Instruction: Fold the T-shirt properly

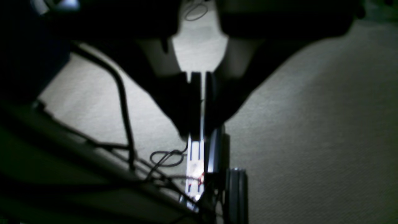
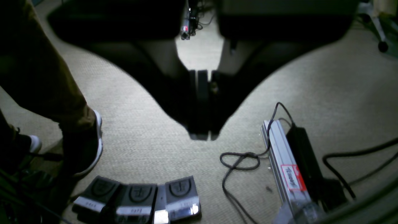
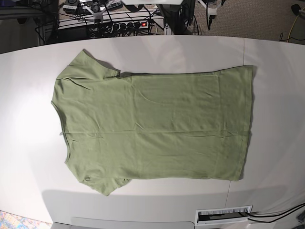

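While both wrist cameras look down past the table at the carpet, only the gripper ends show at the top edge of the base view, so the 2 grippers sit off the work area, well apart from the cloth. Left gripper (image 1: 199, 102): jaws pressed together, nothing between them, pointing at floor and a metal rail (image 1: 195, 161) with a looped cable (image 1: 166, 158). Right gripper (image 2: 203, 105): jaws also pressed together, empty, over carpet near 3 foot pedals (image 2: 140, 196) and a person's shoe (image 2: 88, 146).

The T-shirt (image 3: 157, 124) lies spread flat on the white table (image 3: 276, 71), roughly centred. Long axis runs left-right in the base view: collar and shoulders toward that view's left, hem (image 3: 248, 124) toward its right. 1 sleeve (image 3: 88, 67) points to the far edge, the other sleeve (image 3: 102, 183) to the near edge. A few light wrinkles, no fold made yet.

Judgement: the shirt lies forward from both grippers; each has to move in over the table edge first. The right arm, on the base view's left, likely serves the collar end; the left arm the hem end. Which is nearer cannot be told, since the base view shows only the gripper ends.
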`<move>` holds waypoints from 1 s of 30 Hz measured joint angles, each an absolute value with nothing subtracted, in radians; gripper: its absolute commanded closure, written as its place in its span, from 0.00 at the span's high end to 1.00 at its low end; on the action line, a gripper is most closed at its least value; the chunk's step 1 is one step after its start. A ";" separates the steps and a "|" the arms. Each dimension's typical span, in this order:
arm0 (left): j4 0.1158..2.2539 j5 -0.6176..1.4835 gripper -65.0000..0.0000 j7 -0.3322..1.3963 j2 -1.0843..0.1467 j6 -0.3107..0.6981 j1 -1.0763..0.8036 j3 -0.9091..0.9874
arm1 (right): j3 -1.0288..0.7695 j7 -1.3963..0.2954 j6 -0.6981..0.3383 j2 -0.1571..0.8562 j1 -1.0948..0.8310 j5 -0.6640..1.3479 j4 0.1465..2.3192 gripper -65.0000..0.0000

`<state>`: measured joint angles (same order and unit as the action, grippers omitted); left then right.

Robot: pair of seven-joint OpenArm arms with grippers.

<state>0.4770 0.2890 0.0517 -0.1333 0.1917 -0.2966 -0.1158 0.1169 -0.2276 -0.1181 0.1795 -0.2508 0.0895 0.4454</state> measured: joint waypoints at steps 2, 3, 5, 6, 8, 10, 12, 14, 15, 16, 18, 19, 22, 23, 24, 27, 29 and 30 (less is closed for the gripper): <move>0.503 0.289 0.00 0.055 -0.139 0.192 -0.323 -0.116 | 0.151 -0.231 -0.138 0.190 -0.259 0.064 0.446 0.00; 0.518 0.289 0.00 0.057 -0.141 0.192 -0.337 -0.116 | 0.179 -0.231 -0.143 0.197 -0.262 0.049 0.447 0.00; 0.552 0.288 0.00 0.060 -0.149 0.192 -0.373 -0.116 | 0.244 -0.239 -0.143 0.215 -0.270 0.051 0.447 0.00; 0.571 0.290 0.00 0.059 -0.154 0.193 -0.393 -0.116 | 0.278 -0.240 -0.143 0.224 -0.273 0.051 0.450 0.00; 0.616 0.290 0.00 0.061 -0.171 0.192 -0.441 -0.116 | 0.336 -0.255 -0.142 0.245 -0.291 0.052 0.474 0.00; 0.667 0.289 0.00 0.063 -0.190 0.192 -0.491 -0.116 | 0.371 -0.268 -0.143 0.270 -0.319 0.062 0.521 0.00; 0.721 0.289 0.00 0.065 -0.209 0.192 -0.539 -0.116 | 0.375 -0.284 -0.143 0.301 -0.355 0.108 0.580 0.00; 0.778 0.289 0.00 0.062 -0.232 0.192 -0.585 -0.116 | 0.374 -0.293 -0.142 0.345 -0.396 0.133 0.646 0.00; 0.809 0.288 0.00 0.063 -0.245 0.192 -0.607 -0.116 | 0.374 -0.297 -0.142 0.370 -0.418 0.130 0.683 0.00; 0.841 0.287 0.00 0.062 -0.257 0.192 -0.631 -0.115 | 0.373 -0.300 -0.139 0.396 -0.443 0.131 0.722 0.00; 0.912 0.288 0.00 0.065 -0.281 0.192 -0.680 -0.115 | 0.373 -0.310 -0.134 0.446 -0.495 0.130 0.805 0.00; 0.952 0.289 0.00 0.070 -0.292 0.192 -0.707 -0.116 | 0.373 -0.315 -0.135 0.469 -0.524 0.129 0.850 0.00; 1.095 0.274 0.00 0.121 -0.324 0.138 -0.793 -0.117 | 0.373 -0.326 -0.135 0.538 -0.614 0.131 0.991 0.00; 1.146 0.240 0.00 0.121 -0.333 0.098 -0.823 -0.115 | 0.364 -0.326 -0.142 0.560 -0.646 0.128 1.039 0.00; 1.198 0.200 0.00 0.117 -0.344 0.076 -0.855 -0.110 | 0.342 -0.328 -0.142 0.579 -0.677 0.132 1.085 0.00; 1.346 0.112 0.00 0.112 -0.364 0.036 -0.946 -0.096 | 0.237 -0.332 -0.139 0.614 -0.770 0.129 1.216 0.00; 1.435 0.087 0.00 0.117 -0.376 0.031 -0.999 -0.086 | 0.150 -0.342 -0.138 0.623 -0.830 0.128 1.298 0.00; 1.475 0.082 0.00 0.115 -0.380 0.024 -1.021 -0.080 | 0.110 -0.344 -0.138 0.624 -0.857 0.128 1.338 0.00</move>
